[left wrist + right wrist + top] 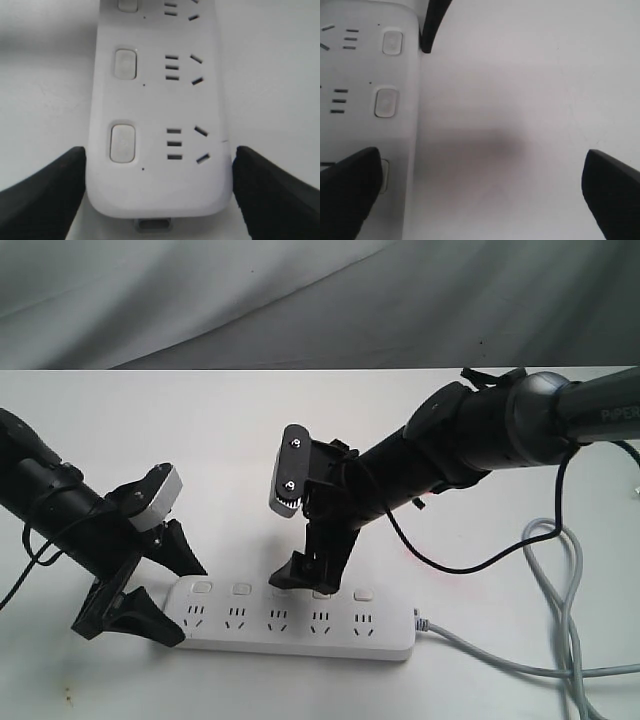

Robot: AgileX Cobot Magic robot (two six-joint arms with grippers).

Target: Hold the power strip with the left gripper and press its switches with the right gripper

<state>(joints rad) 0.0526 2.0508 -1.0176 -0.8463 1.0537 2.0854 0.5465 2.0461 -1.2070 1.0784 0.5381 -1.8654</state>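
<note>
Strip (pixel 300 625) lies flat on the table (pixel 250 430), my left gripper (pixel 188 605) clamped across its end. My right gripper (pixel 480 170) gapes wide, one finger (pixel 345 190) hanging over the switches (pixel 241 589). I'd centre that tip on one button, then press straight down, no sideways shove.

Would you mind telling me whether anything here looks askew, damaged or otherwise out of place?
Nothing stands out. The power strip lies flat and intact, its end gripped by the left gripper; the right gripper hangs open at the switches, and the grey cord loops loosely.
</note>
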